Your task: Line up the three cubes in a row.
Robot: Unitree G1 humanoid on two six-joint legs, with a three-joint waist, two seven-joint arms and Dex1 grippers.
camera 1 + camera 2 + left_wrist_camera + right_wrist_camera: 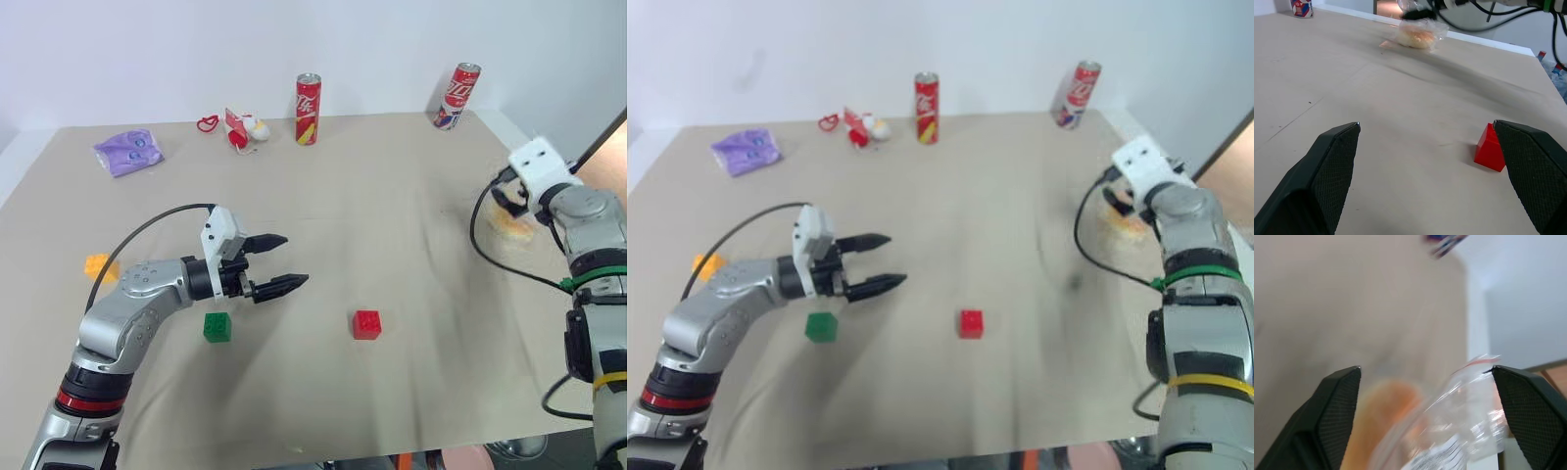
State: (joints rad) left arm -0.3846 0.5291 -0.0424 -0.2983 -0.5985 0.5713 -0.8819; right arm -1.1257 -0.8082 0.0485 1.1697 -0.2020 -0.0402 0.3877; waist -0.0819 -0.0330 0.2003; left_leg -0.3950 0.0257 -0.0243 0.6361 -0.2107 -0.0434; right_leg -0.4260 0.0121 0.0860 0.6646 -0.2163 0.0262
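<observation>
1. The red cube point(367, 324) is serving as landmark on the tan table point(392, 196); the green cube point(217, 327) is lying well to its left, the yellow-orange cube point(100, 266) farther left still and farther back.
2. The left gripper point(278, 262) is hovering between green and red, its jaws standing apart and empty.
3. The right gripper point(1425, 421) is hanging far right of the red cube, over the bagged doughnut snack point(1418, 35), fingers spread wide.
4. Each cube is probably handling as light, rigid, slick plastic; pinching two flat opposite sides, below the studs, looks safest.
</observation>
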